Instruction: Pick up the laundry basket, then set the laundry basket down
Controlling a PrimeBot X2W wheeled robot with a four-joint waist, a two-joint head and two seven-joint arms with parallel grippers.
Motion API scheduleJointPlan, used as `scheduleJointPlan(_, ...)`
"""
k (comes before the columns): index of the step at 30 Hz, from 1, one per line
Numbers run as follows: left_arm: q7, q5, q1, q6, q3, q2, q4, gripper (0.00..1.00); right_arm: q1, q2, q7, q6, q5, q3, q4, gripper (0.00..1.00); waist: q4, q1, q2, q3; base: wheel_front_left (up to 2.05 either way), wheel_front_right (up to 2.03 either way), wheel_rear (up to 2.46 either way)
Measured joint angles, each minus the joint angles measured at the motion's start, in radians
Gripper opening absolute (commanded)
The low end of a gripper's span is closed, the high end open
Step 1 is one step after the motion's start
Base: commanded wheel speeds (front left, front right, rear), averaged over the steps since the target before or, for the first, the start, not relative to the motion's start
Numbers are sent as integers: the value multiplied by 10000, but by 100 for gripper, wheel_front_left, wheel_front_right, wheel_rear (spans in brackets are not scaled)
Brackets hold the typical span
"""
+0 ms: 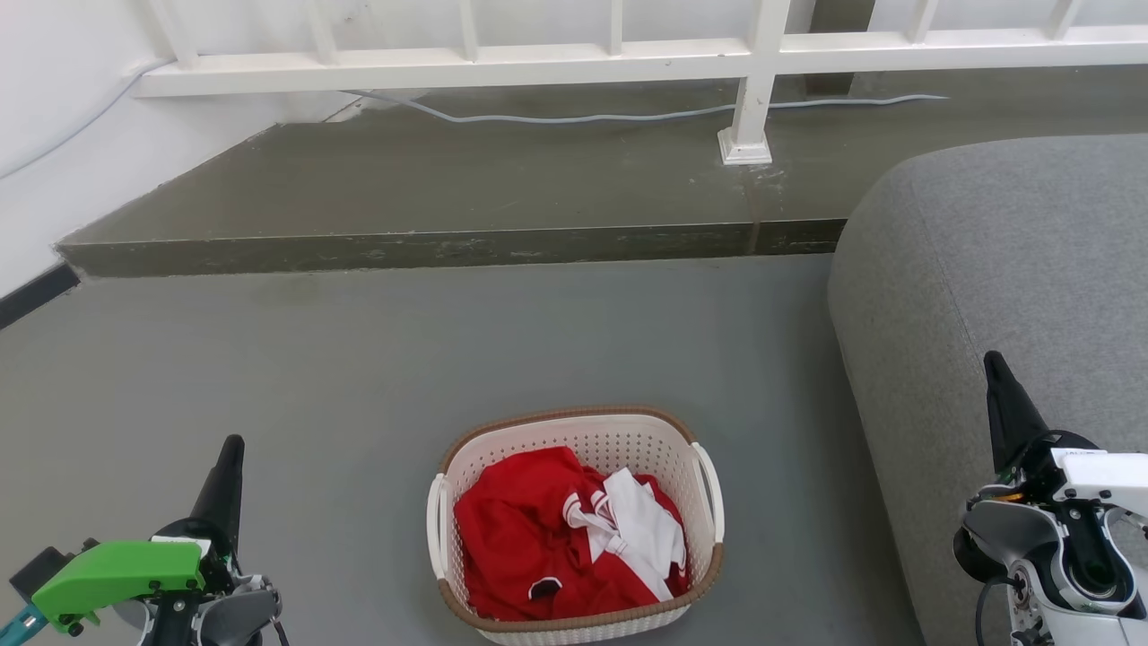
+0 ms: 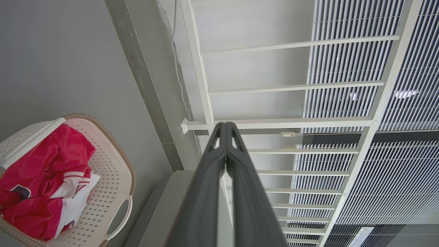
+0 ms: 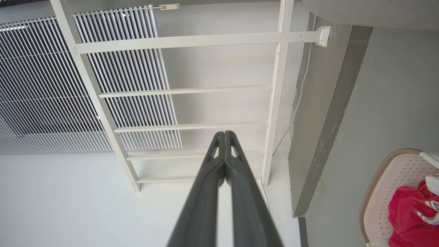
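Note:
The laundry basket (image 1: 628, 449) stands on the grey floor at the lower middle of the head view. It is cream-white and perforated, with a brown rim and white side handles, and it holds red and white clothing. It also appears at the lower left as the laundry basket (image 2: 113, 178) and at the lower right as the laundry basket (image 3: 387, 192). My left gripper (image 1: 231, 446) is shut and empty, well to the basket's left. My right gripper (image 1: 994, 362) is shut and empty, far to its right, over the sofa. The shut fingertips of the left gripper (image 2: 225, 124) and of the right gripper (image 3: 224, 133) point at the white railing.
A grey sofa (image 1: 1004, 269) takes up the right side, close to the basket. A raised dark step (image 1: 448, 247) crosses the floor behind, carrying a white railing (image 1: 753, 54) with a post and a grey cable (image 1: 574, 117). A white wall (image 1: 54, 135) stands at the left.

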Motion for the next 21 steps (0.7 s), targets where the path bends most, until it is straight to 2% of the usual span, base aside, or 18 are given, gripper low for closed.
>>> scheduleJointPlan(21,0,0,-1,0,4,-2,-4,0,0,0,-2,0,0,10,-12,0,0,0,0,0,0,0,0)
